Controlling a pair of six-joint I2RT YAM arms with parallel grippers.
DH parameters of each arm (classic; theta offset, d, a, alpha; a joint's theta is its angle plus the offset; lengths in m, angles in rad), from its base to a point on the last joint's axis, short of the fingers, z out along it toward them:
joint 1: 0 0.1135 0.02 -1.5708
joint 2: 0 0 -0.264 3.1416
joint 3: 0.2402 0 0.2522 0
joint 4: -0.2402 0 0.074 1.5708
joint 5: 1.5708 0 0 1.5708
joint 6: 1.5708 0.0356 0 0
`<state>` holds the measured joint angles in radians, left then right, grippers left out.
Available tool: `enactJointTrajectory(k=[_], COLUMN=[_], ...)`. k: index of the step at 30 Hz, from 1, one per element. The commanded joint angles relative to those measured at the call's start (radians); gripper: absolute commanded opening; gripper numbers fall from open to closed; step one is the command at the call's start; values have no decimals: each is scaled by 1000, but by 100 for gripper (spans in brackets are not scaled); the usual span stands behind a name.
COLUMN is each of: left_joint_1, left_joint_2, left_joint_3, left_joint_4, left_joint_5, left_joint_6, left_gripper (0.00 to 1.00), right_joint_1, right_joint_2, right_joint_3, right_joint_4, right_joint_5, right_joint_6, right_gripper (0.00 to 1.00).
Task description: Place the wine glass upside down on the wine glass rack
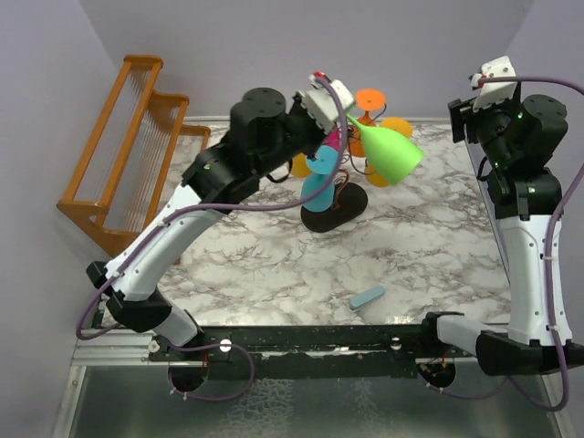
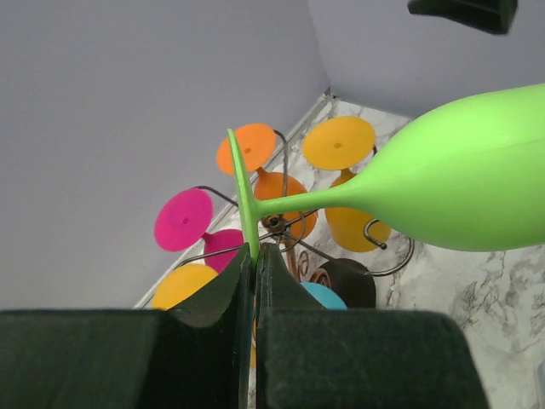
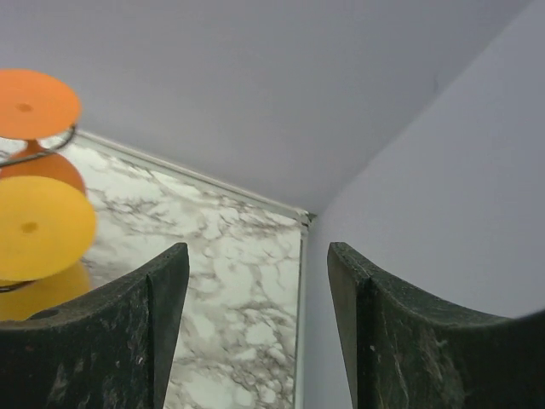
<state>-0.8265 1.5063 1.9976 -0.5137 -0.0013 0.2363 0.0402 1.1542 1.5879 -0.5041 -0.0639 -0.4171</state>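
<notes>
L jaws clenched on foot edge of the green wine glass (image 1: pixel 391 153), just over the wine glass rack (image 1: pixel 333 217). Stem axis near level, bowl pointing right, away from jaws; prob. needs tipping bowl-down. L arm nearer. R jaws released, empty, well right of rack. L wrist cam shows wire arms (image 2: pixel 410 256) under stem; top cam mostly hides them.
</notes>
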Motion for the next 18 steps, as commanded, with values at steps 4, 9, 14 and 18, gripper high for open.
enactJointTrajectory(k=[4, 9, 14, 18], left_joint_1=[-224, -312, -346, -362], left_joint_2=[124, 224, 279, 313], left_joint_3=[88, 116, 120, 118], left_joint_4=[1, 6, -1, 2], left_joint_5=[-280, -350, -354, -385], left_joint_6=[267, 393, 490, 568], left_gripper=[0, 0, 0, 0], right_joint_1=[-179, -239, -262, -267], right_joint_2=[0, -36, -60, -66], right_joint_3=[-3, -34, -38, -31], right_joint_4=[18, 32, 29, 10], right_joint_5=[20, -14, -37, -74], right_joint_6=[29, 29, 28, 31], right_gripper=[67, 68, 69, 69])
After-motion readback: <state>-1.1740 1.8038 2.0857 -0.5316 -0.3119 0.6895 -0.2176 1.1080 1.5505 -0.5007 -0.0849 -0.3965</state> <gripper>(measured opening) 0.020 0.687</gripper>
